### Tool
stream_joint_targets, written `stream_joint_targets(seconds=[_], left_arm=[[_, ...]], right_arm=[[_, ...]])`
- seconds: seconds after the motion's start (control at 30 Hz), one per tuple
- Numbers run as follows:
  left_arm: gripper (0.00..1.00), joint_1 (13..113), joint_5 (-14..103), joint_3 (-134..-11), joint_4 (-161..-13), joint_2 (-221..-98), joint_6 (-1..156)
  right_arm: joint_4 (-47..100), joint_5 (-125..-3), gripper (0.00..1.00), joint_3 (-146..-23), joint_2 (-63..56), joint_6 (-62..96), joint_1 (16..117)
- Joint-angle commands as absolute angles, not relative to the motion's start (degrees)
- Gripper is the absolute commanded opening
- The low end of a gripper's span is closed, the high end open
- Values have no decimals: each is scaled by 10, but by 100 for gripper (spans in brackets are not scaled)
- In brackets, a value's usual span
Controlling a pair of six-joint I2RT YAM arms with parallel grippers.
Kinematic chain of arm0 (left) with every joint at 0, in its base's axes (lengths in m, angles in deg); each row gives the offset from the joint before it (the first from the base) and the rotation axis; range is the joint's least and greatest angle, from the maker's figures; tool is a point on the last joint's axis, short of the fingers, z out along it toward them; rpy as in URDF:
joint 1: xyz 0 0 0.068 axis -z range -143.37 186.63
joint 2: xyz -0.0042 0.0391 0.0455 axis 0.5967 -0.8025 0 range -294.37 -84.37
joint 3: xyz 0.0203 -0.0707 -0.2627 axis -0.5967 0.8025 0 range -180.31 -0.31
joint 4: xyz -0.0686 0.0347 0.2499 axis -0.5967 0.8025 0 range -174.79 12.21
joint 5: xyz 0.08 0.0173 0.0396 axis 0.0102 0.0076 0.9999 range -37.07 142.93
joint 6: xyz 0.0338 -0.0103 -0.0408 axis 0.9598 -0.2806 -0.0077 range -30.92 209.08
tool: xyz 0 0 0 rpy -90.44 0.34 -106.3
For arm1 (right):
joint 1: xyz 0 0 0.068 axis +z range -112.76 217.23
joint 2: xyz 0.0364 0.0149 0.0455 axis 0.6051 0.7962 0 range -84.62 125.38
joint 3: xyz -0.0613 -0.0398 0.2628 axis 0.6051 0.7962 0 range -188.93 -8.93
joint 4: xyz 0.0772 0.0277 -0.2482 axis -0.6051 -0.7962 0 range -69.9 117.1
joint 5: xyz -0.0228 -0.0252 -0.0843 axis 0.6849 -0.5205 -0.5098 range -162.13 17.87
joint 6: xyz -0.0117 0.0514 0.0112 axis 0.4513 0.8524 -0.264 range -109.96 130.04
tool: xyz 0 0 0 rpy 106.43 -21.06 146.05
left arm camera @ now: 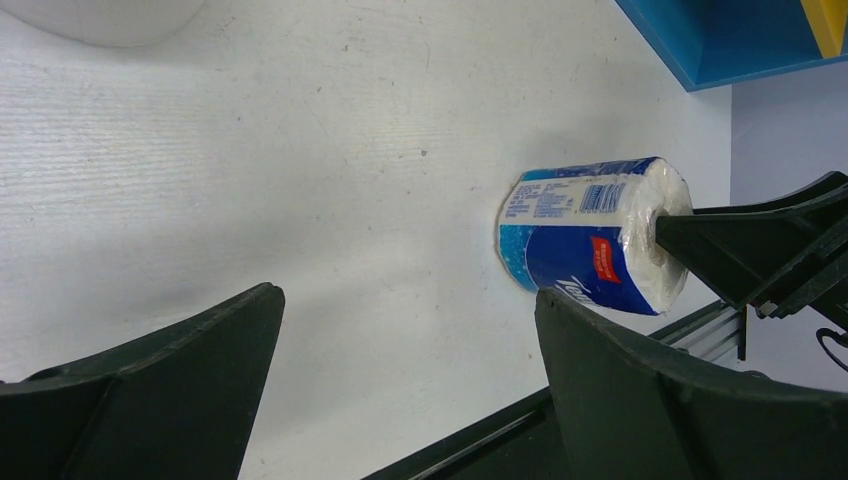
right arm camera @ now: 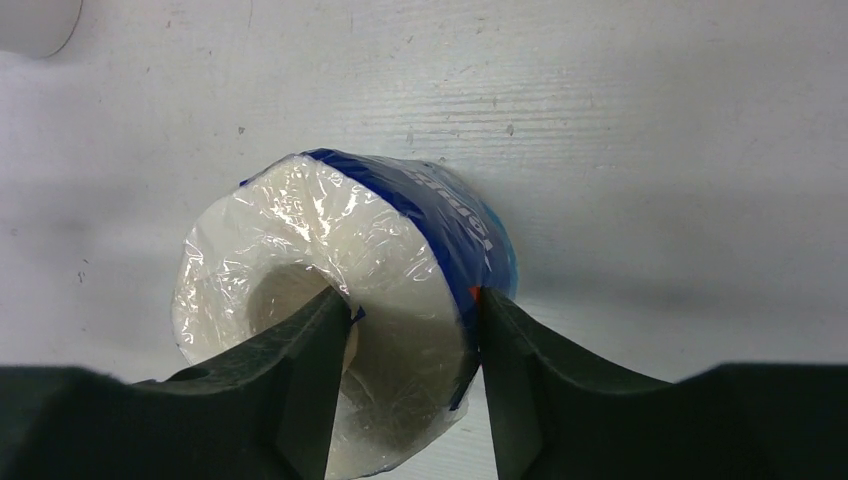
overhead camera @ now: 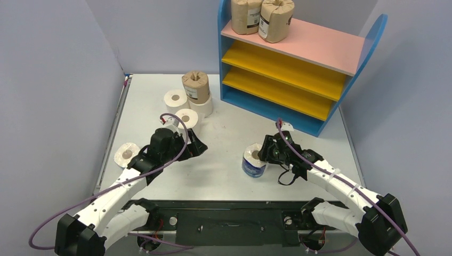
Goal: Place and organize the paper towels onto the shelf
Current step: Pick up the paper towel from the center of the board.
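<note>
right wrist view alone shows the grip: right gripper (right arm camera: 410, 310) has one finger inside the core of the blue-wrapped roll (right arm camera: 330, 250) and the other pressed on its outer wrap, pinching the roll wall. top view shows only that this roll stands core-up on the table (overhead camera: 229, 133), in front of the shelf (overhead camera: 373, 37). left gripper (left arm camera: 405, 300) spread wide, holding nothing. shelf's pink top board carries two brown rolls (overhead camera: 246, 16), upright, side by side. white rolls (overhead camera: 175, 98) sit loose on the table's left.
</note>
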State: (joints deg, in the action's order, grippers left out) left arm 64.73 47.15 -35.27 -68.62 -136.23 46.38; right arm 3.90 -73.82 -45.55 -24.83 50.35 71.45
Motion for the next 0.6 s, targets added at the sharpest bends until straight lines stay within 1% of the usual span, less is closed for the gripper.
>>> stream_joint_targets(seconds=[0.0,0.2,0.4,0.57], left_arm=[[97,660,481,-352,-720,-1372,461],[97,670,486,-352,-724,-1378,458],[96,671,489,-352,-724,-1380,457],[97,671,489,-355,-729,-1383,454]], right_arm=[[19,-763,42,-465,-242,485,719],[10,-767,30,-480,-241,484,724],[-37,-805,28,-535,-274,472,723],[-84,-835,27,-620,-280,443,712]])
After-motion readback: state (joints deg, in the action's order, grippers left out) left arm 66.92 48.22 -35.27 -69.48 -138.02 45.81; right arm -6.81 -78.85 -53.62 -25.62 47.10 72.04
